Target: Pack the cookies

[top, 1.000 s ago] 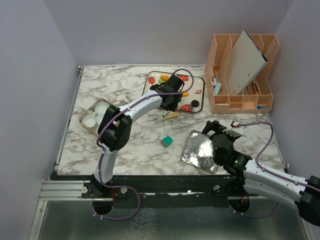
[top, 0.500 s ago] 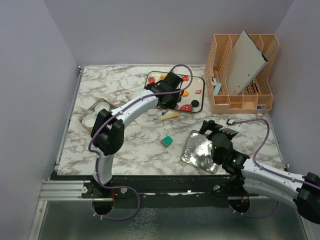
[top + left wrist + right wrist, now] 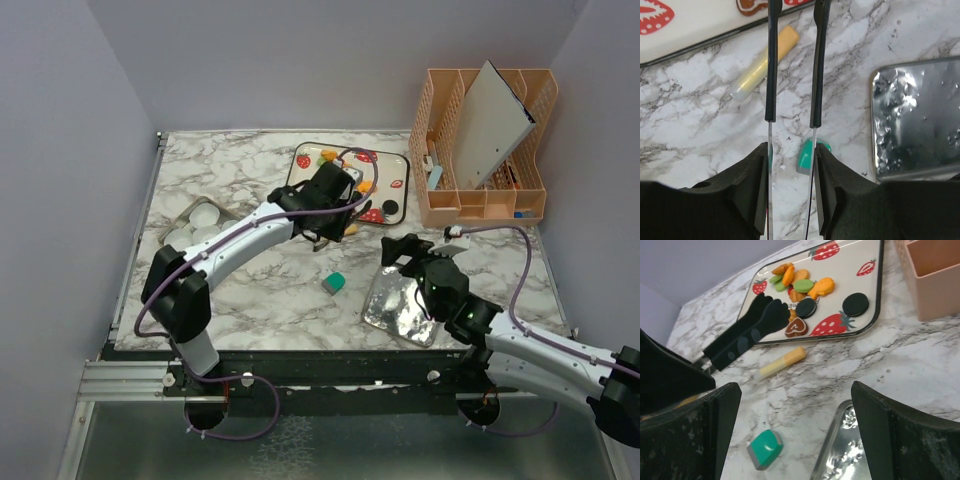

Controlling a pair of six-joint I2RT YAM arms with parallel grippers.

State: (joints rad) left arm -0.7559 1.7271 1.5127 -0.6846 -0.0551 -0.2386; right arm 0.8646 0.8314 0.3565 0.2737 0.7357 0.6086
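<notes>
The cookies (image 3: 801, 286) lie in a heap of orange, green, brown and black on the strawberry-print tray (image 3: 398, 172). A brown heart cookie (image 3: 796, 327) and a black round one (image 3: 855, 303) sit apart from the heap. My left gripper (image 3: 325, 195) is shut on a pair of metal tongs (image 3: 771, 75). Their black tips (image 3: 767, 315) hover at the tray's near edge beside the heart cookie, and I see nothing between them. My right gripper (image 3: 795, 395) stands open over the back edge of the silver lid (image 3: 400, 300).
A tin base with white paper cups (image 3: 195, 225) sits at the left. A yellow-orange stick (image 3: 345, 230) lies just in front of the tray, with a teal block (image 3: 334, 283) nearer me. A peach organizer (image 3: 485, 200) stands at the back right.
My left elbow has swung toward the near left, uncovering the tin base. The right gripper has edged forward and left, still open.
</notes>
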